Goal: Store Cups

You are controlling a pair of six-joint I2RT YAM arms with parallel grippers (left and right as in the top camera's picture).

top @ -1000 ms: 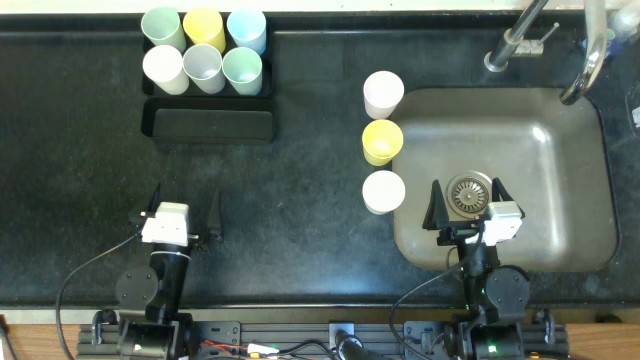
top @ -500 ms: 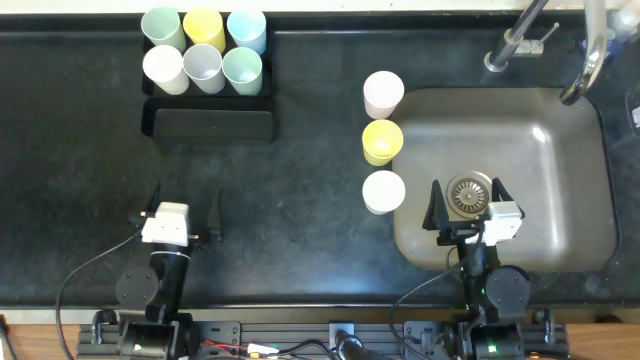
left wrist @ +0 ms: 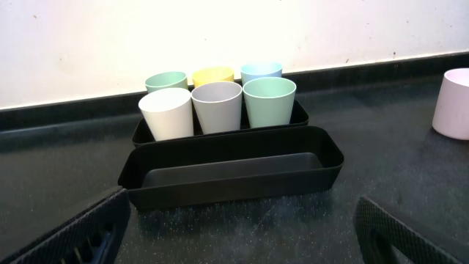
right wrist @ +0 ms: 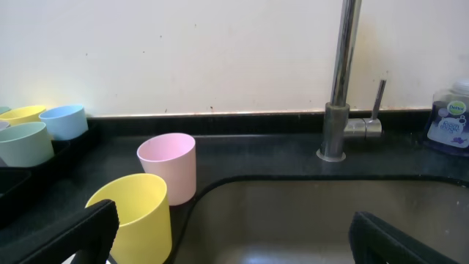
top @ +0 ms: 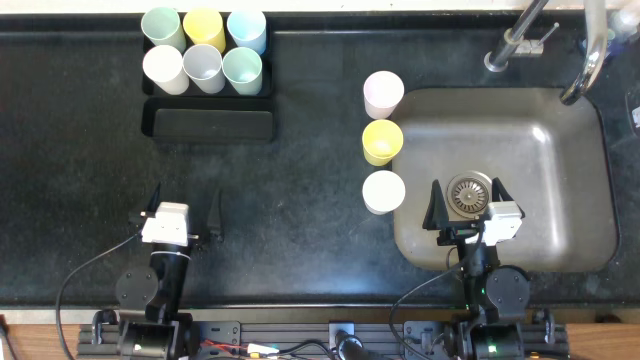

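Six cups (top: 204, 50) stand mouth-up in the rear tray (top: 268, 88), three loose cups (top: 382, 142) upright beside the sink (top: 560, 160); left gripper (top: 187, 205) and right gripper (top: 466, 197) gape

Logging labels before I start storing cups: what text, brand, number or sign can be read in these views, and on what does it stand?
Soap bottle beside the faucet: a label with print, too small and blurred to read.
Pink cup, yellow cup, white cup: no print to be seen.
Empty black tray: no print to be seen.
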